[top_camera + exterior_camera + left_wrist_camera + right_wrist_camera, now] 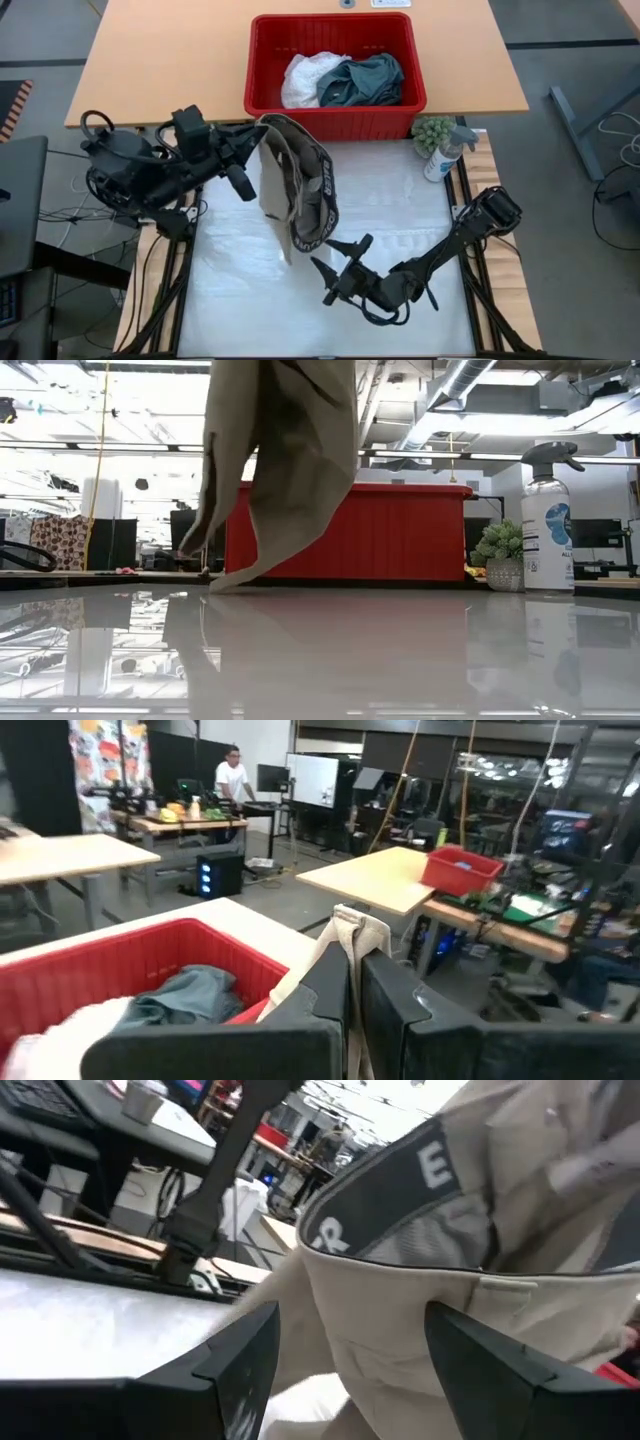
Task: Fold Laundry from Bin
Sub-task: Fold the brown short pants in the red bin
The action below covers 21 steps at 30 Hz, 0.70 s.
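A beige-khaki garment [290, 180] with a grey lettered waistband [325, 195] hangs over the white mat from my left gripper [258, 130], which is shut on its top. Its lower end [228, 576] reaches the table. My right gripper [332, 258] stands open and level beside the waistband's near end; in the right wrist view its fingers flank the cloth [400, 1310], and I see no touch. The red bin [335, 110] stands on the far table and holds a white garment [305, 75] and a dark teal one [362, 80]. My left gripper pinches a bunched edge of the beige garment [352, 932] between its two shut fingers [325, 995], coming at it level from the table's left. One layer or several, I cannot tell. The cloth hangs slack below the fingers, its lower end [228, 576] on the table.
A spray bottle [445, 152] and a small potted plant [433, 132] stand at the mat's far right corner, beside the bin. The white mat [400, 210] lies bare to the garment's right and near side. A person stands at a bench far behind [232, 775].
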Available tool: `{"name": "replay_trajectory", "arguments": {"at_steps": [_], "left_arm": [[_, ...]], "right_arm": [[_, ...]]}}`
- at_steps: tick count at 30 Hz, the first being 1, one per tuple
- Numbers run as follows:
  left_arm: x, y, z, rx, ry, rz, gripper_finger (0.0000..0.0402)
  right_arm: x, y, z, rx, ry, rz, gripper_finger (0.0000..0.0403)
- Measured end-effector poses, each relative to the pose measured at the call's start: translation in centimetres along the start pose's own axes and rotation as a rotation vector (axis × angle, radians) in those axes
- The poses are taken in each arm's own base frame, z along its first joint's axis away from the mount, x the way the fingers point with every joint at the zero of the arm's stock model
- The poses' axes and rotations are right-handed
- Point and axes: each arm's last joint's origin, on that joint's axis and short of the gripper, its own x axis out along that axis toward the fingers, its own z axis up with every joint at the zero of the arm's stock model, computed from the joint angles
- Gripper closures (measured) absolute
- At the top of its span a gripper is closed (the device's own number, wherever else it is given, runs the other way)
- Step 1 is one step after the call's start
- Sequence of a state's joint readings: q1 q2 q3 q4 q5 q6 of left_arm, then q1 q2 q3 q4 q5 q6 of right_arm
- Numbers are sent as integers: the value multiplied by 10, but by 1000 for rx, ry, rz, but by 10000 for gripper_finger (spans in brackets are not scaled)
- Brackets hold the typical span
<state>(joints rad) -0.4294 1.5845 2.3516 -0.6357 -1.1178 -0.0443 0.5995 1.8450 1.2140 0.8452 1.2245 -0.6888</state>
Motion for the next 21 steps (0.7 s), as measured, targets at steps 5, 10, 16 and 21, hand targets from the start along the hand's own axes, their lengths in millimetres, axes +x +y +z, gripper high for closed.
{"name": "replay_trajectory", "arguments": {"at_steps": [5,10,16,21], "left_arm": [[0,3,0,57,-2,96,401],[0,3,0,81,0,99,401],[0,3,0,86,0,99,401],[0,3,0,85,0,93,401]], "right_arm": [[-9,2,-1,-33,56,-51,126],[-8,1,-2,-19,69,-67,126],[-3,0,-3,10,76,-82,126],[14,-7,-6,32,76,-109,126]]}}
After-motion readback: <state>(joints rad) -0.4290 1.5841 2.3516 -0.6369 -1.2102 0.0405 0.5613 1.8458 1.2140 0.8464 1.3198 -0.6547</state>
